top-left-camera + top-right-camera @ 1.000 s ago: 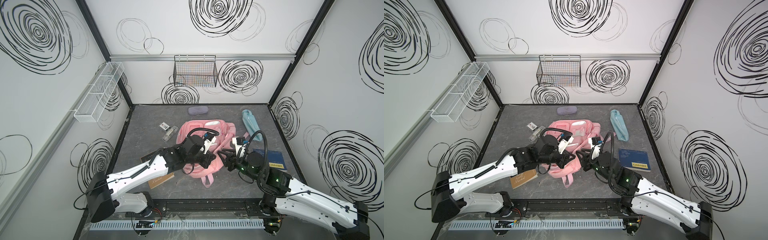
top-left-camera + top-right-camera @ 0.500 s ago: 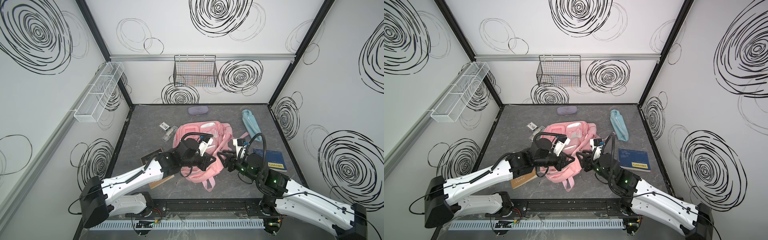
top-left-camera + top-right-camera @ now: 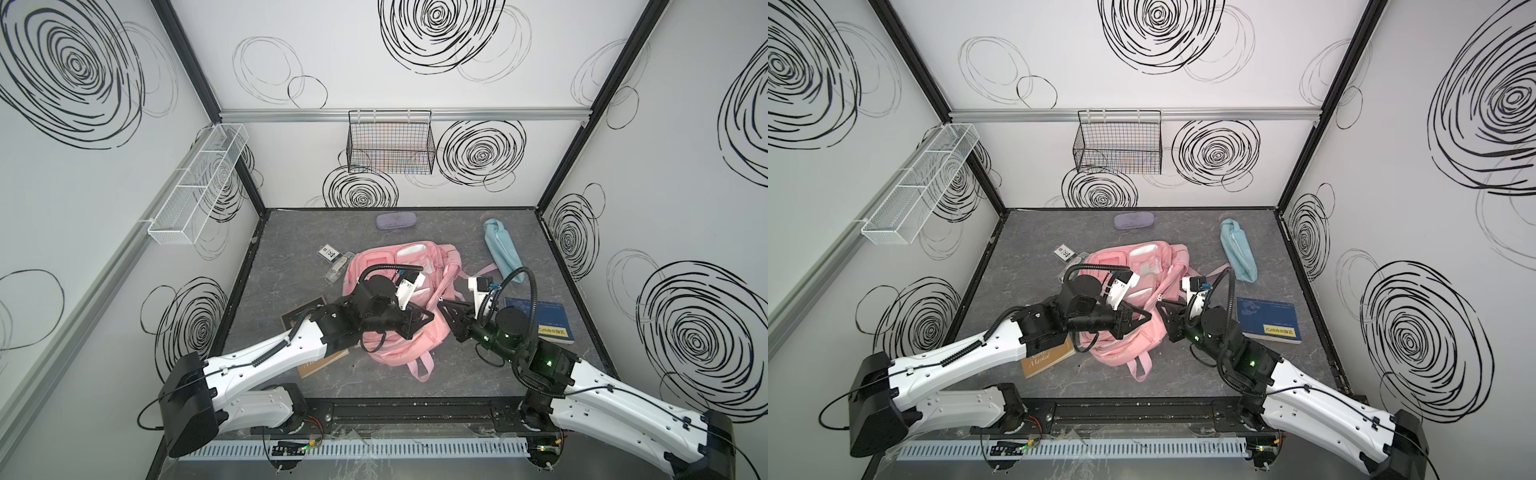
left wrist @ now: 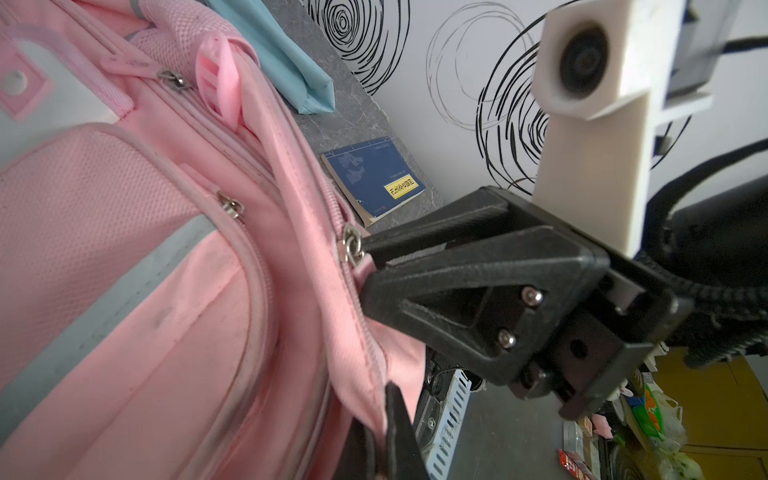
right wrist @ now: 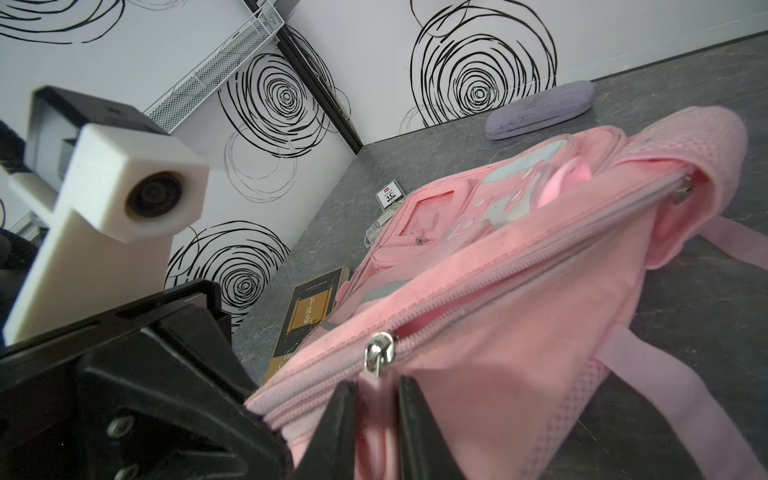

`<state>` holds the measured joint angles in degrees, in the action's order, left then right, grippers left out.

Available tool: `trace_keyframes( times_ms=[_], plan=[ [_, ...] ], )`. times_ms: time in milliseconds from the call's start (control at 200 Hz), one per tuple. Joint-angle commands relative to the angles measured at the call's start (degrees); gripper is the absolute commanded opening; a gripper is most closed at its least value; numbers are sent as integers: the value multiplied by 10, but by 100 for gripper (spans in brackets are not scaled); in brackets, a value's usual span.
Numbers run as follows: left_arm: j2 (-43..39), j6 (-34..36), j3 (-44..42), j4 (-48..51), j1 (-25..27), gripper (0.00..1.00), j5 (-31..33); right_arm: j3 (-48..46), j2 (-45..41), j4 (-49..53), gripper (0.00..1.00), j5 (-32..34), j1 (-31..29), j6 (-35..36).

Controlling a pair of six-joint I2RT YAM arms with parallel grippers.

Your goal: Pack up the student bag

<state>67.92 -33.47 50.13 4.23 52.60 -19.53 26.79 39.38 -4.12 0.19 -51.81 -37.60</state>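
Bright even light, soft shadows, sharp top views; wrist views bowed at edges, right tool (image 5: 376, 409) blurred

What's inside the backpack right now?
Nothing inside can be seen: the backpack has the edges of its zip lying together, covering the interior. The blue book, brown book, blue pouch and purple case lie outside on the table.

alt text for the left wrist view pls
The right gripper pinches the zip pull on the pink student bag, seen close up. Behind lie a blue book and a light-blue pouch on the grey table.
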Motion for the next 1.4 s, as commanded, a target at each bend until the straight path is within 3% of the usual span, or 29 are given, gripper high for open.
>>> trace_keyframes(
  times_ms=[0, 365, 665, 1396],
  plan=[
    [-25, -4, 12, -147, 2, 0, -25, -11, -4, 44, 15, -13, 16, 2],
    [-32, 5, -2, -134, -3, 0, -17, 16, 3, 82, 4, -43, 60, 37],
    [-38, 5, -22, -134, -11, 0, -13, 37, 8, 107, 0, -51, 75, 60],
    [-63, 31, -56, -89, -41, 0, -7, 83, 41, 168, 0, -116, 158, 125]
  ],
)
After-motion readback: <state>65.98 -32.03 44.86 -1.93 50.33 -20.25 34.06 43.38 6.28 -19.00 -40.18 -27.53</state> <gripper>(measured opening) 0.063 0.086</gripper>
